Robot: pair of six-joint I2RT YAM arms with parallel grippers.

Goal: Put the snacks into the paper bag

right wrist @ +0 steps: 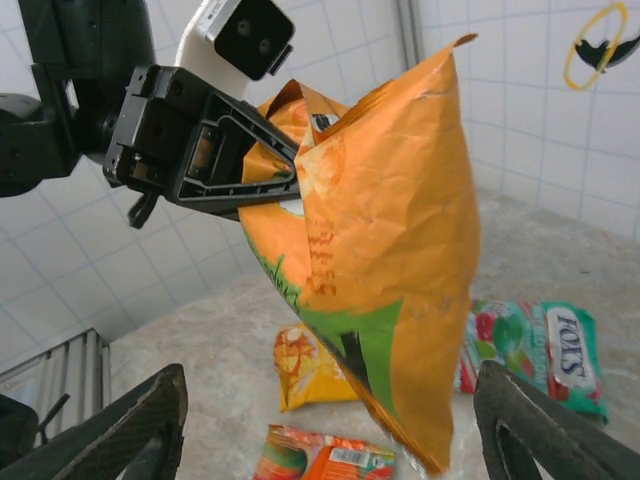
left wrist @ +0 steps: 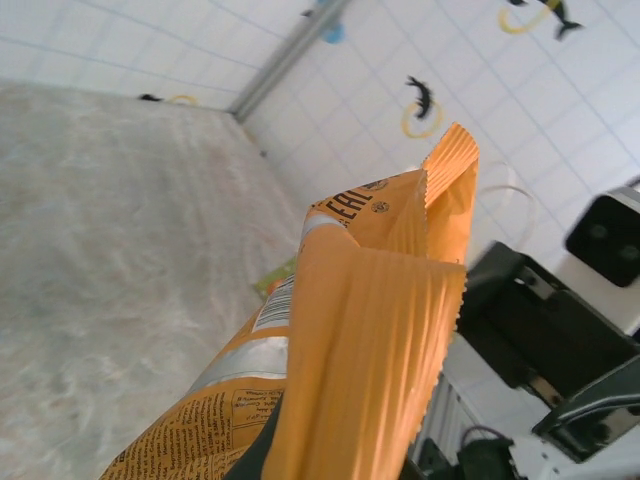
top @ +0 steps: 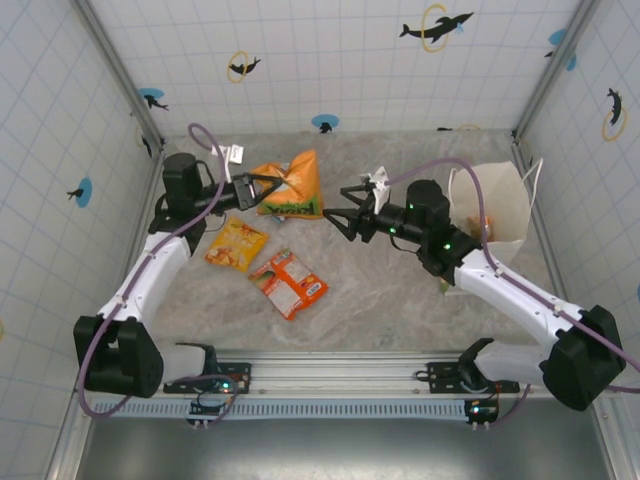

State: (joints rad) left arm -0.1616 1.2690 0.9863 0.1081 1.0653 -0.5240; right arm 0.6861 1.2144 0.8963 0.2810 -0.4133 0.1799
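A large orange snack packet with a green band hangs above the table, pinched at its top edge by my left gripper, which is shut on it. In the left wrist view the packet's crimped seal rises right in front of the camera. My right gripper stands open just right of the packet, and its fingers flank the packet without touching it. On the table lie a yellow packet, an orange-red packet and a green-and-red packet. The paper bag stands open at the far right.
Tiled white walls with dolphin stickers close in the marbled table on three sides. A metal rail with the arm bases runs along the near edge. The right arm lies beside the bag.
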